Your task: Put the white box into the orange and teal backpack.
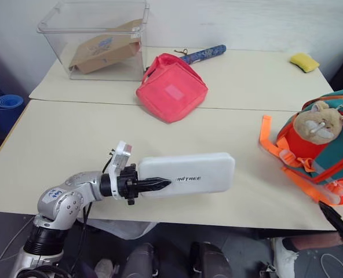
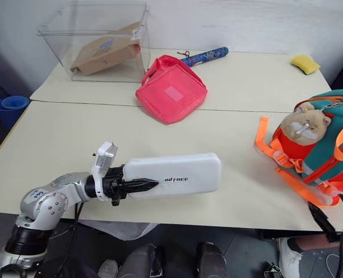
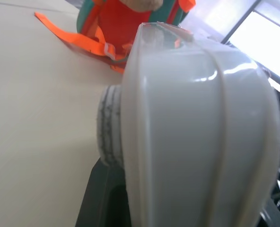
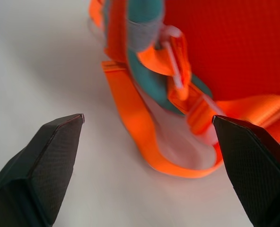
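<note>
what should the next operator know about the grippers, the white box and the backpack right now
Left gripper: shut on the near end of the white box, which it holds level over the front of the table, long side pointing toward the backpack.
Right gripper: jaws wide open and empty, facing the straps at the near side of the orange and teal backpack.
Backpack: on the table's right edge, plush animal on top; I cannot tell whether it is open.
Done: box picked up.
Left: get the backpack opening ready, carry the box across and slide it in.
</note>
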Available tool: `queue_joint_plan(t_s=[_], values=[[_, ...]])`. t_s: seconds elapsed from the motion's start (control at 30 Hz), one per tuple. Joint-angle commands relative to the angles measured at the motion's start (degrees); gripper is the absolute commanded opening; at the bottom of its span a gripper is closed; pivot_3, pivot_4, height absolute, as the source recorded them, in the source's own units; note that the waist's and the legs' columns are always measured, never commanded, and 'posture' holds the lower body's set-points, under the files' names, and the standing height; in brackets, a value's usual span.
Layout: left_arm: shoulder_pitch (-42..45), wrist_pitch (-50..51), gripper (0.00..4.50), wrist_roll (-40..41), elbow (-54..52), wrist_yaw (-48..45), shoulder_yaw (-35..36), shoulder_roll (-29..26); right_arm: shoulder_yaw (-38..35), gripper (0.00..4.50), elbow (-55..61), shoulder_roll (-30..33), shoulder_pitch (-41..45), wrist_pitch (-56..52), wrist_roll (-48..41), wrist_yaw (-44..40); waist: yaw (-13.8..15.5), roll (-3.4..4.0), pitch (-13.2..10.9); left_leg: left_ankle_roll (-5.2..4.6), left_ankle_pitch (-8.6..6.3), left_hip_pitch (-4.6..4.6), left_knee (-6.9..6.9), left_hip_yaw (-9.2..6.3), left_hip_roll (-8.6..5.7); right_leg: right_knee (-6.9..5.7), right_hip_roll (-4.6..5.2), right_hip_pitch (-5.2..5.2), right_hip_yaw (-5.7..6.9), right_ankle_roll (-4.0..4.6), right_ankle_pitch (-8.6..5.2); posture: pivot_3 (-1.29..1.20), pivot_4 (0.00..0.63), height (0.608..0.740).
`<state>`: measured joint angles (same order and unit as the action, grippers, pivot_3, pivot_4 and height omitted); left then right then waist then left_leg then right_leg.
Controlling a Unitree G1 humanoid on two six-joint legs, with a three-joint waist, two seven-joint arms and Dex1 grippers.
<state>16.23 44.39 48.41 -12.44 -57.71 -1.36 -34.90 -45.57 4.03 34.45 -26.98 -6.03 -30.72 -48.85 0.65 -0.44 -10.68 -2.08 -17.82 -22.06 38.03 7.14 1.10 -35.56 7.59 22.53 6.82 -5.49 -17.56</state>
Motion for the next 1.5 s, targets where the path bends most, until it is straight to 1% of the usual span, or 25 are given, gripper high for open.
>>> queue_joint_plan(t_s=[0.03, 0.17, 0.27, 0.33, 0.4, 0.47, 0.57, 0.63, 0.7, 0.8, 0.9, 0.93, 1.0, 1.07, 1.1, 1.17, 1.2, 1.27, 1.33, 1.43, 1.5], values=[[2.22, -1.25, 1.21, -1.03, 0.40, -4.67, -0.06, -1.88, -0.52, 4.47, -0.65, 3.12, 4.32, 0.55, -2.24, -1.61, -0.19, 0.01, 0.00, -0.01, 0.01, 0.00, 0.00, 0.00, 0.00, -0.02, 0.01, 0.00, 0.00, 0.00, 0.00, 0.00, 0.150, 0.740], [3.10, -1.29, 1.21, -1.66, 1.49, -7.40, 0.39, -3.28, 2.83, 4.47, -2.57, 5.55, 10.60, -0.36, -2.14, -3.14, -0.64, 0.05, 0.01, -0.04, 0.02, 0.01, 0.01, -0.02, 0.00, -0.06, 0.03, 0.00, 0.01, 0.00, 0.00, 0.00, 0.150, 0.740], [2.98, -1.17, 1.21, -1.42, 1.17, -7.72, 1.47, -3.57, 7.16, 3.87, -7.87, 8.23, 19.56, 0.43, -0.82, -4.09, -0.78, 0.05, 0.01, -0.06, 0.03, -0.01, 0.02, -0.06, -0.01, -0.06, 0.02, -0.01, 0.06, 0.00, 0.00, 0.00, 0.150, 0.740], [2.42, -1.28, 1.21, -1.48, 0.60, -7.43, 2.01, -3.70, 10.09, 3.22, -9.25, 8.83, 24.74, -0.38, -0.75, -4.27, -0.83, 0.10, -0.02, -0.10, 0.06, -0.01, 0.08, -0.03, -0.04, -0.10, 0.05, -0.01, 0.05, -0.01, 0.00, 0.00, 0.150, 0.740], [2.01, -1.44, 1.21, -1.29, 0.52, -6.83, 2.95, -3.51, 12.83, 2.52, -9.21, 8.85, 27.44, -0.91, -0.54, -5.06, -0.78, 0.11, -0.03, -0.10, 0.08, -0.01, 0.08, -0.05, -0.03, -0.13, 0.05, 0.00, 0.06, -0.01, 0.00, 0.00, 0.150, 0.740], [2.45, 2.17, 1.21, 2.88, 2.26, -3.17, 7.15, -2.41, 17.38, 1.82, -7.22, 7.41, 30.72, -0.97, 0.39, -4.62, -0.75, 0.11, -0.03, -0.05, 0.11, -0.02, 0.07, -0.08, 0.00, -0.13, 0.01, 0.00, 0.10, -0.01, 0.00, 0.00, 0.150, 0.740], [0.73, 3.74, 1.21, 3.17, 3.29, -2.58, 9.97, -3.78, 22.19, 0.82, -3.71, 4.43, 35.38, -2.08, -0.37, -2.62, -1.05, 0.11, -0.03, -0.07, 0.12, -0.02, 0.12, -0.09, 0.00, -0.18, 0.03, -0.01, 0.10, -0.01, 0.00, 0.00, 0.150, 0.740], [-0.59, 4.47, 1.21, 3.08, 4.13, -1.90, 11.91, -4.50, 24.76, 0.14, 0.22, 1.72, 36.87, -3.84, -2.14, -1.41, -1.19, 0.11, -0.03, -0.06, 0.13, -0.02, 0.12, -0.06, 0.01, -0.22, 0.02, 0.02, 0.10, -0.01, 0.00, 0.00, 0.150, 0.740], [-1.91, 3.97, 1.21, 2.73, 4.62, -1.34, 13.91, -4.78, 29.37, 0.07, 7.34, -1.82, 36.98, -7.13, -4.83, -0.19, -1.21, 0.11, -0.03, -0.03, 0.13, -0.02, 0.08, -0.08, 0.03, -0.34, 0.00, 0.04, 0.11, -0.01, 0.00, 0.00, 0.150, 0.740], [-2.97, 3.44, 1.21, 2.37, 5.22, -1.24, 16.09, -5.43, 35.76, 0.07, 16.27, -4.71, 36.81, -12.43, -9.13, -0.48, -1.19, 0.11, -0.03, -0.01, 0.12, -0.06, 0.07, -0.12, 0.06, -0.37, -0.01, 0.06, 0.12, -0.01, 0.00, 0.00, 0.150, 0.740], [-1.96, 3.60, 1.21, 3.78, 6.48, -1.13, 19.01, -5.55, 39.00, 0.07, 23.24, -4.42, 36.93, -22.68, -19.73, -0.23, -1.01, 0.11, -0.04, -0.02, 0.11, -0.10, 0.07, -0.12, 0.04, -0.35, 0.02, 0.07, 0.12, -0.01, 0.00, 0.00, 0.150, 0.740], [-0.78, 4.00, 1.21, 4.73, 7.47, -0.49, 20.60, -5.47, 38.77, 0.07, 25.09, -3.53, 37.06, -27.15, -26.03, 1.13, -0.96, 0.11, -0.04, -0.03, 0.10, -0.10, 0.07, -0.16, 0.04, -0.34, 0.04, 0.07, 0.12, -0.01, 0.00, 0.00, 0.150, 0.740], [1.66, 4.35, 1.21, 5.70, 9.61, -0.40, 23.51, -6.75, 36.80, 0.07, 28.17, 1.31, 36.52, -34.94, -37.76, 1.53, -0.75, 0.07, -0.06, -0.03, 0.09, -0.10, 0.08, -0.20, 0.04, -0.30, 0.07, 0.06, 0.12, 0.00, 0.00, 0.00, 0.150, 0.740], [2.27, 5.39, 1.21, 7.24, 10.21, -1.27, 26.15, -8.48, 33.67, 0.07, 30.10, 8.21, 34.46, -40.73, -46.32, 0.04, -0.68, -0.02, -0.08, -0.07, 0.06, -0.12, 0.09, -0.28, 0.02, -0.17, 0.12, 0.06, 0.13, 0.00, 0.00, 0.00, 0.150, 0.740], [1.77, 5.75, 1.21, 7.91, 9.83, -2.11, 27.16, -9.32, 32.10, 0.07, 30.56, 11.57, 33.01, -42.89, -48.65, -0.90, -0.72, -0.02, -0.08, -0.08, 0.03, -0.16, 0.10, -0.32, 0.02, -0.12, 0.14, 0.05, 0.13, 0.01, 0.00, 0.00, 0.150, 0.740], [0.68, 6.43, 1.21, 10.18, 8.57, -2.86, 29.84, -10.12, 29.15, 0.07, 31.24, 17.21, 29.36, -45.76, -50.74, -3.71, -0.70, -0.02, -0.08, -0.15, -0.09, -0.15, 0.03, -0.32, 0.00, 0.00, 0.19, 0.02, 0.13, 0.01, 0.00, 0.00, 0.150, 0.740], [0.37, 6.67, 1.21, 11.05, 8.12, -2.84, 30.68, -10.13, 28.29, 0.07, 31.34, 18.60, 28.18, -46.28, -51.31, -4.35, -0.69, -0.03, -0.07, -0.17, -0.12, -0.14, 0.02, -0.32, -0.01, 0.00, 0.19, -0.02, 0.14, 0.01, 0.00, 0.00, 0.150, 0.740], [0.09, 9.12, 1.21, 15.66, 7.33, -1.85, 33.66, -9.93, 26.32, 0.07, 31.02, 20.40, 25.56, -47.30, -52.32, -4.72, -0.76, -0.08, -0.08, -0.23, -0.16, -0.16, 0.03, -0.32, -0.02, 0.00, 0.19, -0.06, 0.15, 0.00, 0.00, 0.00, 0.150, 0.740], [-0.94, 8.98, 1.21, 17.58, 3.94, -1.45, 35.05, -9.97, 24.29, 0.07, 30.29, 22.35, 21.62, -46.76, -47.25, -7.73, -0.72, -0.15, -0.11, -0.24, -0.17, -0.19, 0.04, -0.31, -0.02, -0.01, 0.18, -0.07, 0.16, 0.00, 0.01, 0.00, 0.150, 0.740], [1.37, 5.23, 1.21, 16.25, -0.55, -0.45, 31.45, -7.33, 23.43, 0.07, 27.77, 22.52, 19.42, -45.68, -43.42, -8.67, -0.38, -0.23, -0.09, -0.26, -0.18, -0.19, 0.09, -0.31, -0.05, 0.01, 0.17, -0.12, 0.17, -0.04, 0.02, 0.00, 0.150, 0.740], [3.44, 3.35, 1.21, 15.49, -2.13, -0.09, 29.00, -5.24, 23.71, 0.07, 26.61, 22.60, 18.79, -44.81, -40.54, -9.96, 0.40, -0.24, -0.10, -0.30, -0.16, -0.18, 0.18, -0.31, -0.15, 0.08, 0.20, -0.13, 0.16, -0.07, 0.04, 0.00, 0.150, 0.740]])
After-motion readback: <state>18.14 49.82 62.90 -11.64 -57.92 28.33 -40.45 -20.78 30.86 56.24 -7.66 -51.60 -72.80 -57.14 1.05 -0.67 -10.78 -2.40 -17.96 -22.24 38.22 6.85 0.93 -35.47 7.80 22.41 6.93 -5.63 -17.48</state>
